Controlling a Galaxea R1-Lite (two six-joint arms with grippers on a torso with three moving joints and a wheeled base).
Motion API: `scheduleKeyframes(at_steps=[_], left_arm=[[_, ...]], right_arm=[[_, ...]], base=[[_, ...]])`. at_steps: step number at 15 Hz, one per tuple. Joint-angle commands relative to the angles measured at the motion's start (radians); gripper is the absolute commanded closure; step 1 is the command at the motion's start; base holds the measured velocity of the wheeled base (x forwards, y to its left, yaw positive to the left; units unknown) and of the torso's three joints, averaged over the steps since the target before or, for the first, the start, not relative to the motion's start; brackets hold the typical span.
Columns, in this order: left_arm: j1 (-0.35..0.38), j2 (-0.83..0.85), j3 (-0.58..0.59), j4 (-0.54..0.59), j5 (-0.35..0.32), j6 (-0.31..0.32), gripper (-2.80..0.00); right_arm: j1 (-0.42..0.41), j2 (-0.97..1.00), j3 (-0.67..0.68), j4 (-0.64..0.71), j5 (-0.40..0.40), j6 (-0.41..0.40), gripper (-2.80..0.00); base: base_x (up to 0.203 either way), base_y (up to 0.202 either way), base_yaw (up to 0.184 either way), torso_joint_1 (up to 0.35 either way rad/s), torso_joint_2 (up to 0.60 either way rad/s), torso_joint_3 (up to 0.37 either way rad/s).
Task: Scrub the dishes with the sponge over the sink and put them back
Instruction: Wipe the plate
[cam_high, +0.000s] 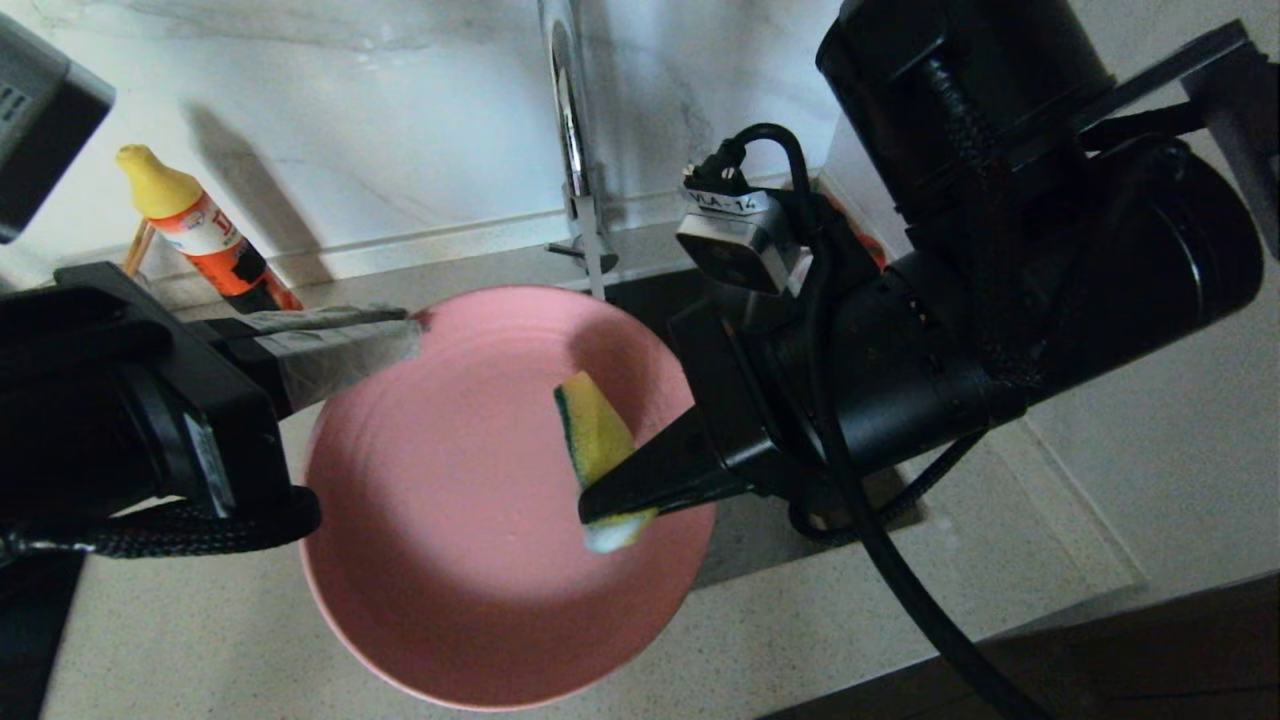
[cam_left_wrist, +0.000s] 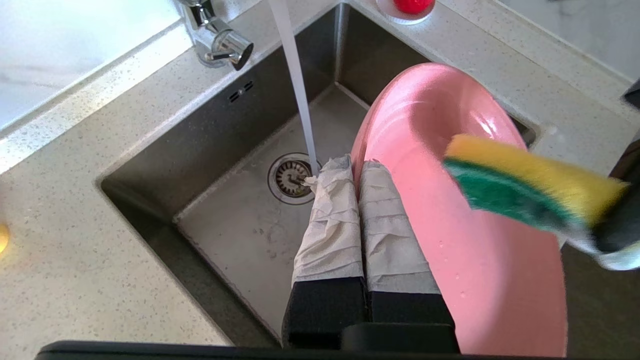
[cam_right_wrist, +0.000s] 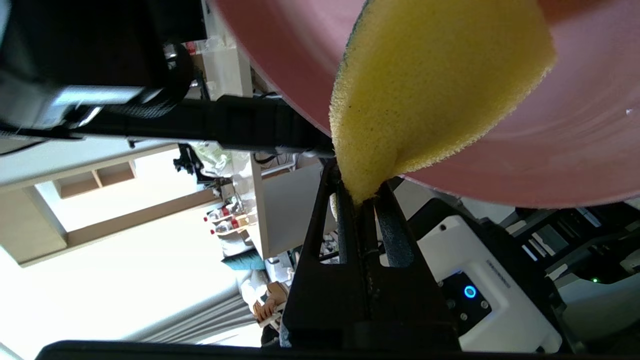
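pink plate (cam_high: 470, 520) tilted above the sink (cam_left_wrist: 210, 150), its rim pinched between the closed left gripper (cam_left_wrist: 356, 172) fingers, sponge (cam_high: 597, 440) against the plate's face, squeezed in the shut right gripper (cam_high: 600, 510), tap water (cam_left_wrist: 299, 85) running just beyond the left fingertips

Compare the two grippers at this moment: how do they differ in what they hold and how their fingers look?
The left gripper is shut on the rim of the pink plate; the right gripper is shut on the yellow sponge. The left fingers are wrapped in pale tape; the right fingers are bare black. The left holds the plate tilted over the sink; the right presses the sponge against the plate's face. Both are shut.
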Motion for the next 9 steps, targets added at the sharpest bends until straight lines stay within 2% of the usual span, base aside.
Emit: scheduleKeyframes(at_steps=[1, 5, 9], left_arm=[[0.002, 0.009, 0.0, -0.001, 0.002, 0.001, 0.0], [0.002, 0.014, 0.005, -0.003, 0.002, 0.001, 0.0], [0.002, 0.013, 0.002, -0.003, 0.002, 0.001, 0.0]], right_arm=[[0.031, -0.027, 0.008, 0.004, 0.003, 0.006, 0.0], [0.1, -0.018, -0.004, 0.018, 0.003, 0.006, 0.0], [0.119, 0.03, -0.008, 0.012, 0.003, 0.005, 0.0]], base=[[0.0, 0.0, 0.0, 0.0, 0.0, 0.0], [0.0, 0.0, 0.0, 0.0, 0.0, 0.0], [0.0, 0.0, 0.0, 0.0, 0.0, 0.0]])
